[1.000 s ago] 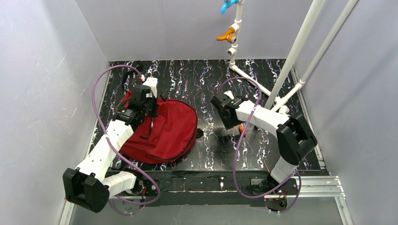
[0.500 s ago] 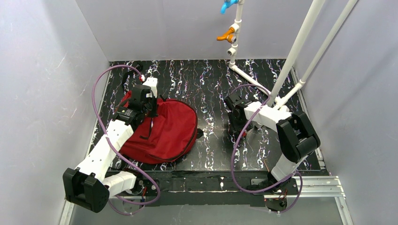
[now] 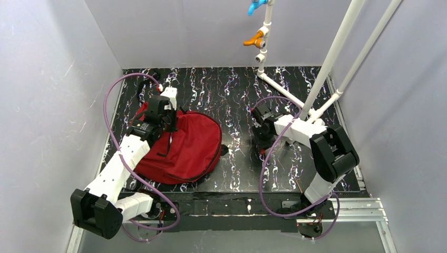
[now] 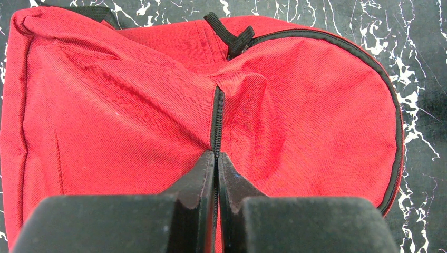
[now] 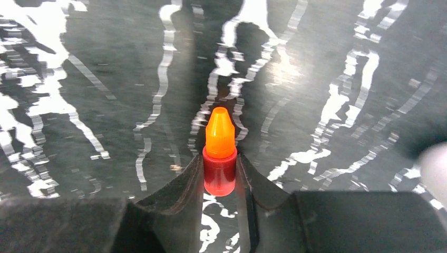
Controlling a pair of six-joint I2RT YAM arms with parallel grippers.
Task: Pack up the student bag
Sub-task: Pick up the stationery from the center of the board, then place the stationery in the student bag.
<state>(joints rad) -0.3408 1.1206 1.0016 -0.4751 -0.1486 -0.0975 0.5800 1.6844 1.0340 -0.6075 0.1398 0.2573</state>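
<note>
Right pincer [image 5: 219,161] clamps small bottle [image 5: 220,176] (orange-capped) on open tabletop [image 5: 342,79]; left pincer [image 4: 216,156] pinches student bag [image 4: 316,105] at zip [image 4: 216,121].

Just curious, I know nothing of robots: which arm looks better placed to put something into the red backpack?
Right. The right tool grips an orange-capped bottle; the left tool is pinched shut on the student bag at its zip.

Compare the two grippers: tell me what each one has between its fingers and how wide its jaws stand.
The left gripper is pinched shut on the student bag at its zip; the right gripper stands wider, closed against the sides of a small bottle. The left holds soft red fabric; the right holds a rigid red bottle with an orange cap. Both have black fingers and sit low over the marbled table.
</note>
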